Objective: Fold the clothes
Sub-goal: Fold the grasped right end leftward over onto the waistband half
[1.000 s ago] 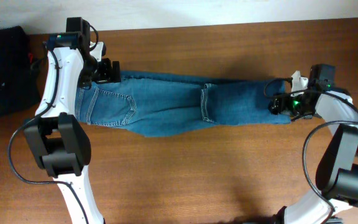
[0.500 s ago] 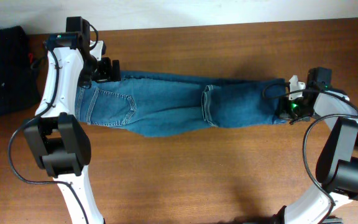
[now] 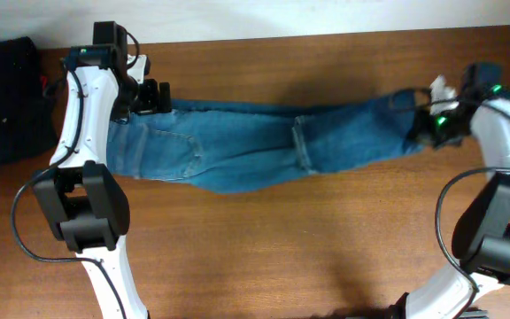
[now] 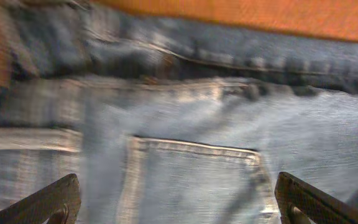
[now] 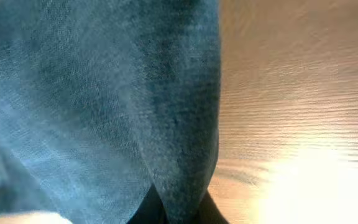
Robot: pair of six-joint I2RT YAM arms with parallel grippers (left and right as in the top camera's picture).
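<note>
The clothes, a pair of blue denim jeans (image 3: 237, 146), stretch lengthwise across the wooden table, waist at the left and the legs' fold at the right. My left gripper (image 3: 154, 96) hovers at the waistband's far edge. In the left wrist view it (image 4: 179, 208) is open, with its dark fingertips (image 4: 51, 202) wide apart over a back pocket (image 4: 191, 180). My right gripper (image 3: 434, 124) is shut on the folded end of the legs, which rises off the table toward it. The right wrist view shows a denim fold (image 5: 104, 106) pinched between the right gripper's (image 5: 178, 211) dark fingers.
A black garment pile (image 3: 3, 97) with a small red tag (image 3: 44, 82) lies at the table's far left edge. Bare wooden table (image 3: 282, 248) spreads in front of the jeans. A pale wall edge runs along the back.
My right gripper has shut on the folded end of the legs and carried it up and to the right, which pulls the legs straighter. The left arm has stayed put, open.
</note>
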